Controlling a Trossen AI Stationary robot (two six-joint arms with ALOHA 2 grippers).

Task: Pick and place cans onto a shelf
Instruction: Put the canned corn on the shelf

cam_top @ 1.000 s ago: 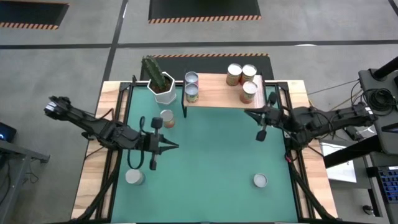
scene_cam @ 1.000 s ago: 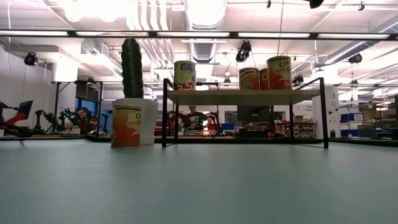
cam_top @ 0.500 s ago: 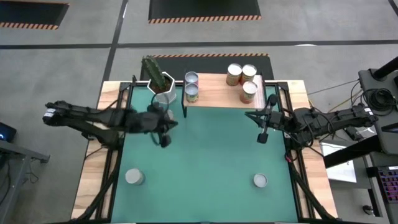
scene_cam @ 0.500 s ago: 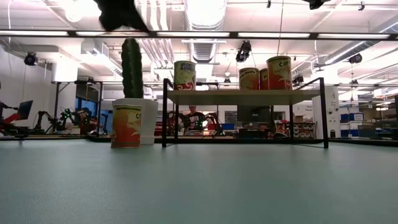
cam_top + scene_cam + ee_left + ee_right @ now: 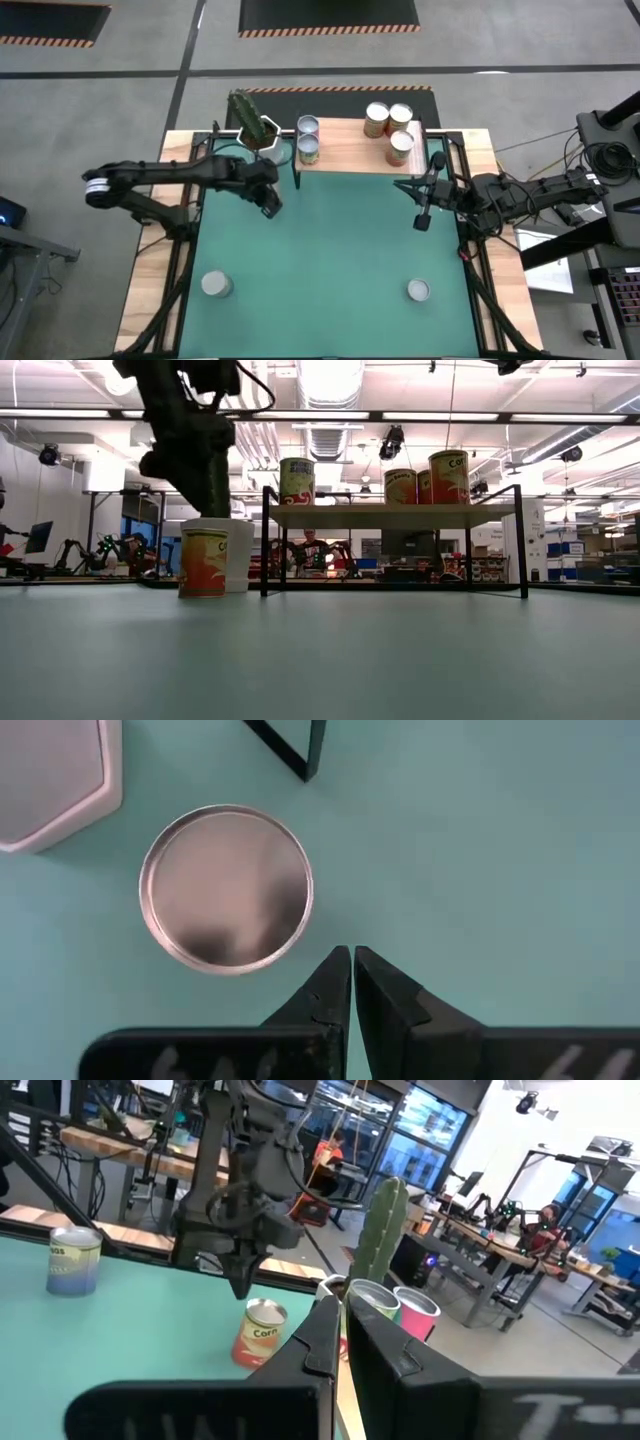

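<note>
The green-matted desk [image 5: 330, 260] is carrying the shelf [image 5: 350, 150] along its far edge, with an open workshop showing behind it in the low view. Taking the shelf as reference: five cans are already standing on it, two at its left end [image 5: 308, 137] and three at its right end [image 5: 392, 130]. One orange-labelled can [image 5: 203, 563] is standing on the mat just off the shelf's left end, beside the white cactus pot [image 5: 262, 150]. Two more cans are sitting well away from the shelf, near the front of the desk, one to the left [image 5: 215, 285] and one to the right [image 5: 418, 290].

Change noted over the last second: the left hand [image 5: 268, 203] is swinging in from the middle-left of the desk toward the shelf's left end, and is now hanging directly above the mat just beside the orange-labelled can [image 5: 226, 887]. Its fingers are pressed together and holding nothing. The right hand [image 5: 421, 216] is unchanged, waiting just in front of the shelf's right end, fingers likewise together and empty.

Assessment: the left arm appears to be lining up on this nearest can. Its fingers will need to part and centre over the can before descending; three cans are outstanding.
</note>
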